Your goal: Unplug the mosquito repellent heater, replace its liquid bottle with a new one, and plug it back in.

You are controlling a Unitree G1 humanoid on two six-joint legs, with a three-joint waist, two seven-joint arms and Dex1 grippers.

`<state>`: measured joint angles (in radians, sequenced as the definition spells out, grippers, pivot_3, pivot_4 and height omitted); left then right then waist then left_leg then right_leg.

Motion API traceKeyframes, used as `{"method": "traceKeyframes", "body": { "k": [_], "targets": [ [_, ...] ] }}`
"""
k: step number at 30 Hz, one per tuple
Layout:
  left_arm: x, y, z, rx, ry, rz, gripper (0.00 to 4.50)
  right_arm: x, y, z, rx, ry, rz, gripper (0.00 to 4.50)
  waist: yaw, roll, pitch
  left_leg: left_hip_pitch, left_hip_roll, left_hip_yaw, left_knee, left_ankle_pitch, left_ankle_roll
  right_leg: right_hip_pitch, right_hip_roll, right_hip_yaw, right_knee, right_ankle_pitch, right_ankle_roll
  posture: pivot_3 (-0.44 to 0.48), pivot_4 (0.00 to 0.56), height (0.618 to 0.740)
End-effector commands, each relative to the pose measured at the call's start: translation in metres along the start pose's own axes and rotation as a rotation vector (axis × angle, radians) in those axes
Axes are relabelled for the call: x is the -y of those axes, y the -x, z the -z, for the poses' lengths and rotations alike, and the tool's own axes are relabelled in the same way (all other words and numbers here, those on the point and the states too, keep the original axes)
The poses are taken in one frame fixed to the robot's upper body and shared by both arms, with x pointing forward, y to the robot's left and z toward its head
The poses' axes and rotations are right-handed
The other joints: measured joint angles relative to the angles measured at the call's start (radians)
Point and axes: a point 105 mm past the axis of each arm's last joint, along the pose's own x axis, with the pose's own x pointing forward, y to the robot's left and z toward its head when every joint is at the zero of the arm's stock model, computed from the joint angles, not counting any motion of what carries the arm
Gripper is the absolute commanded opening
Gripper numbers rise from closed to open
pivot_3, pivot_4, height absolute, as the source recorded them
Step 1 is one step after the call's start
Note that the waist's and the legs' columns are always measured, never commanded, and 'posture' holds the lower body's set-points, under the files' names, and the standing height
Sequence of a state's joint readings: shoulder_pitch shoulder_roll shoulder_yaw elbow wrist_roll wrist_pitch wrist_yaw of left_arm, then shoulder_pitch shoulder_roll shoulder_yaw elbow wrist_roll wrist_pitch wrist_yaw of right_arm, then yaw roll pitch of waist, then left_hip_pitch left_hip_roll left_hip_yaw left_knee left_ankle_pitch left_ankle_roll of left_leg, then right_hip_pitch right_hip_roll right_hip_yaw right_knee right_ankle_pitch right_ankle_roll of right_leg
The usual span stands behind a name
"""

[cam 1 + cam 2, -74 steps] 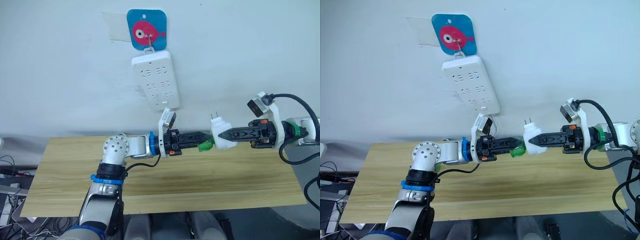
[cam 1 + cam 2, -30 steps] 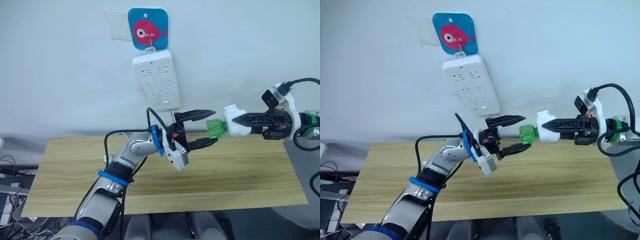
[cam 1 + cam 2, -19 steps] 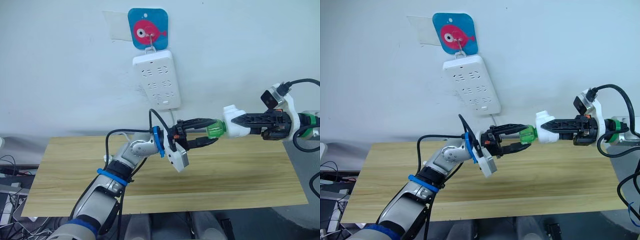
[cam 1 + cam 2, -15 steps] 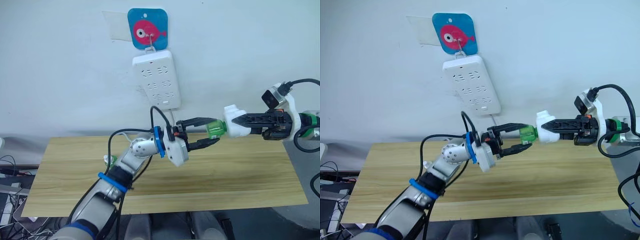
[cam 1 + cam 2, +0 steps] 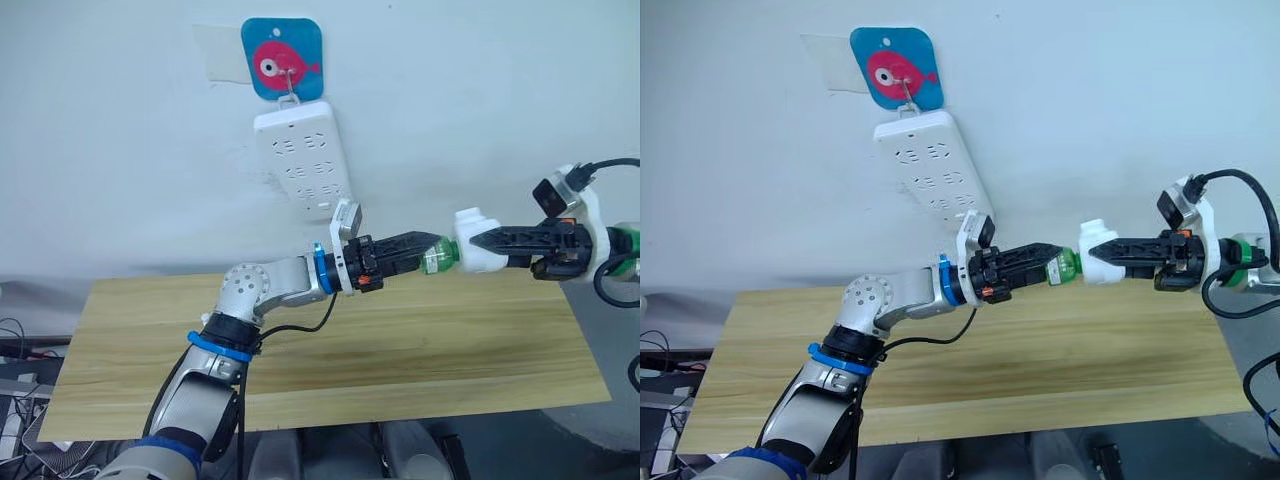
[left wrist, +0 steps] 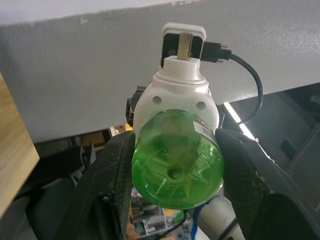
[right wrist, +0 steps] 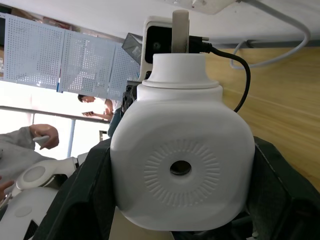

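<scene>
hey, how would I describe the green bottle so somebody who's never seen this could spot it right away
Start at the white power strip hanging on the wall, then look below and right, above the wooden table, where the two hands meet. The green bottle sits between the left hand and the white mosquito repellent heater; it is the only translucent green thing there.

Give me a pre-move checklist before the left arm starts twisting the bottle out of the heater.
1. Left claw shut on the green bottle: not ok, opening now; the left wrist view shows a finger on each side of it.
2. Right claw shut on the heater: ok; the right wrist view shows it held between the fingers.
3. Bottle seated in the heater: ok, no gap at the joint.
4. Heater unplugged from the power strip: ok, it is held in the air, well away from the strip.
5. Both arms above the table, nothing under the bottle: ok.
6. Thread already loosened: cannot tell.
</scene>
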<state>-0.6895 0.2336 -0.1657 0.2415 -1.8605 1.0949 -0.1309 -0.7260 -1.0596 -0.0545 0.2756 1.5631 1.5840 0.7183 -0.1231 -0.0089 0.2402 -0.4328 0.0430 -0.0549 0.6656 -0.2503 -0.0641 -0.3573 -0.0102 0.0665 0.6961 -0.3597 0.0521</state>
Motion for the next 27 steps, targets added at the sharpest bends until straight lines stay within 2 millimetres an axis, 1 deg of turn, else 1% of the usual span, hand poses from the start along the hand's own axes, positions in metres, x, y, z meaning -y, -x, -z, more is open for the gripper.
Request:
{"method": "traceKeyframes", "body": {
  "k": [1, 3, 5, 7, 10, 12, 14, 15, 16, 17, 19, 21, 22, 24, 26, 27],
  "targets": [
    [0.012, -0.004, -0.001, -0.005, -0.008, 0.027, 3.31, -0.013, -0.005, 0.006, -0.058, 0.035, -0.039, 2.98, 0.0, 0.0, 0.0, 0.0, 0.0, 0.0, 0.0, 0.0, 0.0, 0.0, 0.0, 0.0, 0.0, 0.0, 0.0, -0.193, 0.202, 0.74],
    [0.015, -0.003, -0.004, 0.007, -0.022, 0.027, 3.91, -0.013, -0.004, 0.006, -0.055, 0.034, -0.039, 2.98, 0.001, 0.0, 0.0, 0.0, 0.0, 0.0, 0.0, 0.0, 0.0, 0.0, 0.0, 0.0, 0.0, 0.0, 0.0, -0.191, 0.204, 0.74],
    [0.018, 0.003, -0.008, 0.004, -0.08, 0.016, 4.48, -0.013, -0.003, 0.006, -0.052, 0.034, -0.036, 2.98, 0.002, 0.0, 0.0, 0.0, 0.0, 0.001, 0.001, 0.0, 0.0, 0.0, 0.0, 0.001, 0.0, 0.0, 0.0, -0.192, 0.206, 0.74],
    [0.024, 0.013, -0.01, -0.012, -0.172, -0.002, 4.48, -0.012, -0.002, 0.006, -0.048, 0.033, -0.033, 2.98, 0.001, 0.0, 0.0, 0.0, 0.0, 0.001, 0.001, 0.0, 0.0, 0.0, 0.0, 0.001, 0.0, 0.0, 0.0, -0.195, 0.208, 0.74],
    [0.036, 0.029, -0.015, -0.029, -0.376, -0.038, 4.48, -0.011, 0.001, 0.003, -0.029, 0.028, -0.025, 2.98, -0.009, 0.0, 0.0, 0.001, 0.001, 0.002, 0.0, 0.0, 0.0, 0.0, 0.001, 0.002, 0.0, 0.0, 0.0, -0.198, 0.211, 0.74],
    [0.048, 0.036, -0.013, -0.06, -0.57, -0.047, 4.48, -0.01, 0.003, 0.0, -0.011, 0.02, -0.018, 2.98, -0.015, 0.0, 0.0, 0.001, 0.001, 0.002, -0.001, 0.0, 0.0, 0.0, 0.001, 0.002, 0.0, 0.0, 0.0, -0.196, 0.215, 0.74],
    [0.063, 0.041, 0.005, -0.171, -0.854, -0.024, 4.48, -0.007, 0.006, -0.002, 0.007, 0.009, -0.009, 2.98, -0.016, 0.0, 0.0, 0.0, 0.001, 0.003, -0.001, 0.0, -0.001, 0.0, 0.001, 0.002, -0.001, 0.0, 0.0, -0.191, 0.217, 0.74],
    [0.065, 0.042, 0.012, -0.217, -1.029, -0.013, 4.48, -0.006, 0.007, -0.003, 0.017, 0.003, -0.006, 2.98, -0.016, 0.0, 0.0, 0.001, 0.001, 0.003, -0.002, 0.0, -0.001, 0.0, 0.001, 0.003, -0.002, 0.0, 0.0, -0.186, 0.218, 0.74],
    [0.061, 0.043, 0.015, -0.248, -1.245, -0.022, 4.48, -0.005, 0.008, -0.005, 0.026, -0.001, -0.003, 2.98, -0.016, 0.0, 0.0, 0.001, 0.001, 0.004, -0.002, 0.0, -0.001, 0.0, 0.001, 0.003, -0.003, 0.0, 0.0, -0.184, 0.219, 0.74],
    [0.056, 0.044, 0.017, -0.275, -1.424, -0.019, 4.48, -0.004, 0.008, -0.006, 0.031, -0.003, -0.003, 2.98, -0.014, 0.001, 0.0, 0.001, 0.001, 0.004, -0.003, 0.0, -0.001, 0.0, 0.001, 0.003, -0.004, 0.0, 0.0, -0.182, 0.219, 0.74],
    [0.044, 0.047, 0.016, -0.282, -1.836, -0.004, 4.48, -0.004, 0.007, -0.008, 0.035, -0.002, -0.006, 2.98, -0.009, 0.001, -0.001, 0.001, 0.001, 0.005, -0.003, 0.0, -0.001, 0.001, 0.001, 0.003, -0.006, 0.0, 0.0, -0.182, 0.222, 0.74],
    [0.035, 0.049, 0.016, -0.236, -2.126, 0.032, 4.48, -0.005, 0.006, -0.01, 0.038, -0.001, -0.012, 2.98, 0.0, 0.001, 0.0, 0.003, 0.002, 0.006, -0.003, 0.0, -0.001, 0.003, 0.001, 0.004, -0.007, 0.0, -0.001, -0.187, 0.224, 0.74],
    [0.033, 0.05, 0.019, -0.209, -2.219, 0.063, 4.48, -0.005, 0.006, -0.01, 0.04, -0.001, -0.015, 2.98, 0.006, 0.001, 0.0, 0.004, 0.002, 0.006, -0.002, 0.0, -0.001, 0.003, 0.001, 0.004, -0.006, 0.0, -0.001, -0.186, 0.225, 0.74],
    [0.021, 0.047, 0.023, -0.191, -2.398, 0.087, 4.48, -0.006, 0.005, -0.011, 0.042, -0.003, -0.022, 2.98, 0.013, 0.001, 0.0, 0.003, 0.002, 0.006, -0.002, 0.0, 0.0, 0.003, 0.001, 0.005, -0.006, 0.001, -0.001, -0.186, 0.226, 0.74],
    [0.014, 0.043, 0.029, -0.141, -2.519, 0.134, 4.48, -0.007, 0.004, -0.011, 0.036, -0.003, -0.03, 2.98, 0.016, 0.001, 0.0, 0.003, 0.002, 0.006, -0.003, -0.002, 0.003, 0.003, 0.0, 0.005, -0.006, 0.001, -0.001, -0.192, 0.231, 0.74],
    [0.012, 0.041, 0.03, -0.119, -2.548, 0.154, 4.48, -0.007, 0.003, -0.01, 0.034, -0.002, -0.032, 2.98, 0.018, 0.001, 0.0, 0.003, 0.002, 0.006, -0.003, -0.002, 0.004, 0.003, 0.0, 0.005, -0.006, 0.001, -0.001, -0.193, 0.232, 0.74]
  ]
}}
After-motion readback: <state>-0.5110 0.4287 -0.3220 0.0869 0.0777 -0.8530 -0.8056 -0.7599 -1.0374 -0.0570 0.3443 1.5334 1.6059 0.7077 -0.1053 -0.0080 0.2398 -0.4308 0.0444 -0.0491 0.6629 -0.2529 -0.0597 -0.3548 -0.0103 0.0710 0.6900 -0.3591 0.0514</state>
